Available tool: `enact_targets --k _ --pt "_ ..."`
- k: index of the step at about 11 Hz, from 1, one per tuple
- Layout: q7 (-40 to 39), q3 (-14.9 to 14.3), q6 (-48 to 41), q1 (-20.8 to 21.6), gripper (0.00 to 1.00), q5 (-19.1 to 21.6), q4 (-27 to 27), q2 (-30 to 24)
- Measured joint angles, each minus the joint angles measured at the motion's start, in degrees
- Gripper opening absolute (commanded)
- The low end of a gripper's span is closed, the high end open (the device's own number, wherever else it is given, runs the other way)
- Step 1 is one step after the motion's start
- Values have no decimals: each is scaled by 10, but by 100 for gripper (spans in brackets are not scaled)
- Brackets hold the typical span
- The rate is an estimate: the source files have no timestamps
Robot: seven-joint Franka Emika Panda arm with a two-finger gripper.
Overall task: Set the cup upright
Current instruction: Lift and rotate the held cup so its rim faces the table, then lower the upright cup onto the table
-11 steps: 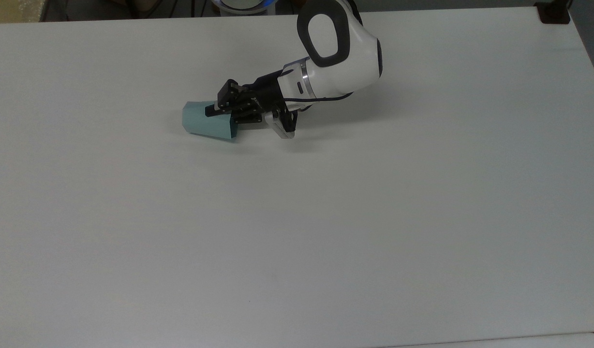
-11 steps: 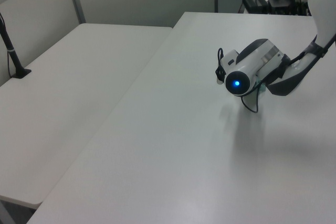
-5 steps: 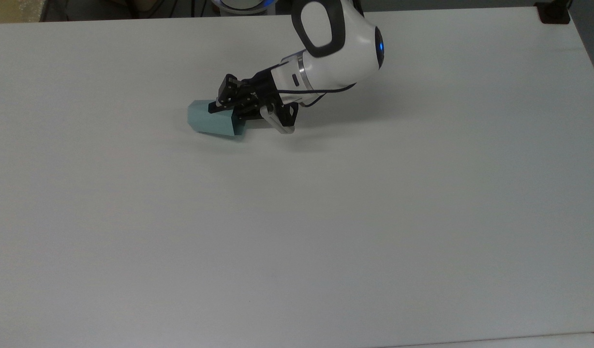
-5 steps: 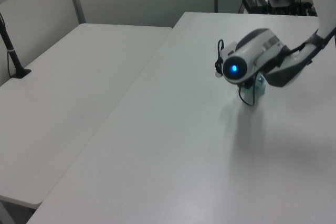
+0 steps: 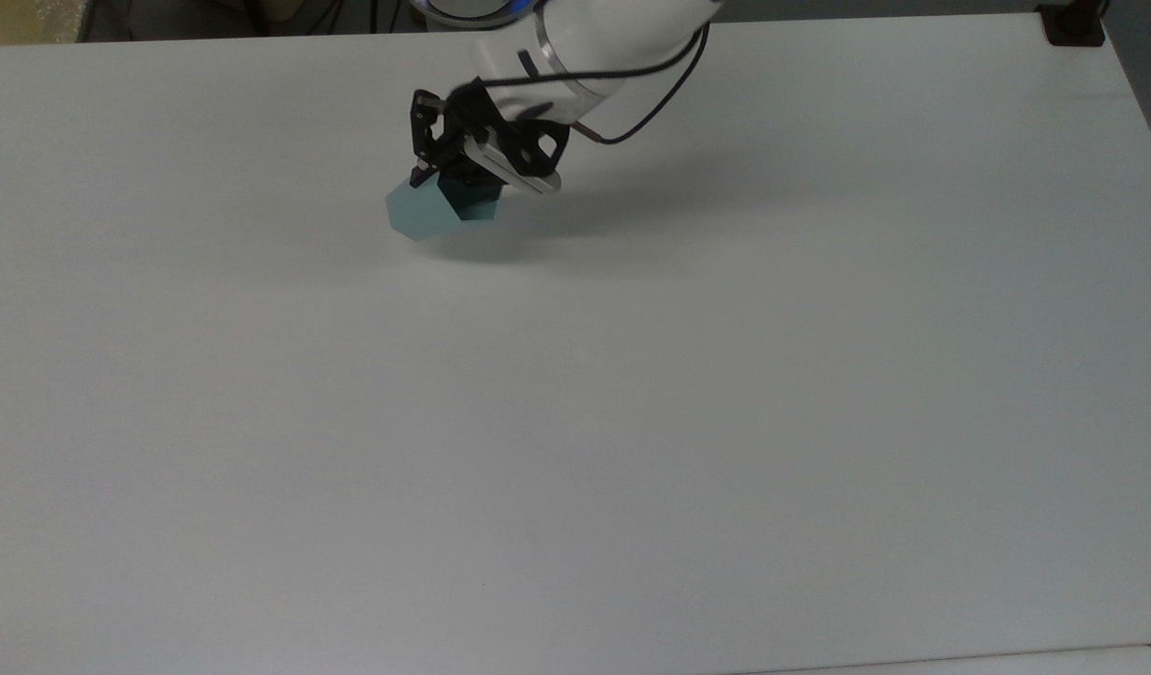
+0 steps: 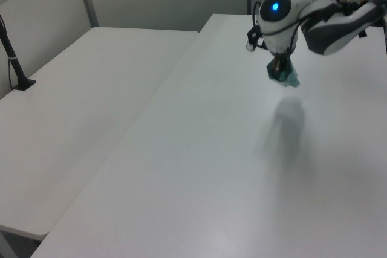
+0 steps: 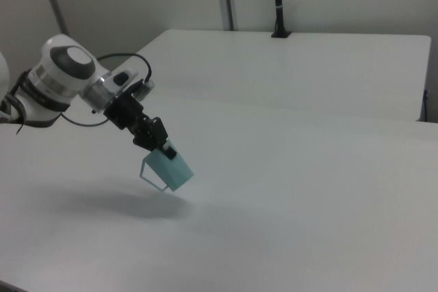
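End effector (image 7: pixel 159 146) clamped on tilted cup (image 7: pixel 170 170), lifted clear of white table (image 7: pixel 308 196)

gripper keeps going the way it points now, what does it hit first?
Beyond the pale teal faceted plastic cup that the gripper holds tilted in the air, probably the bare white table below; depth is unclear.
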Motion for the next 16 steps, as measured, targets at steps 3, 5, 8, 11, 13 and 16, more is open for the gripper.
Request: enact_targets --k 3,5,8,11,13,16 --pt "-66 -47 77 -13 0 133 -1 -47" --pt "-151 -95 106 -17 0 267 -4 -81" --pt "-212 -146 188 -21 0 381 -53 -114" --pt "-213 -162 315 -21 0 417 -135 -117" --pt "-213 -167 358 -20 0 423 -183 -117" --pt "-213 -168 361 -20 0 424 -200 -115"
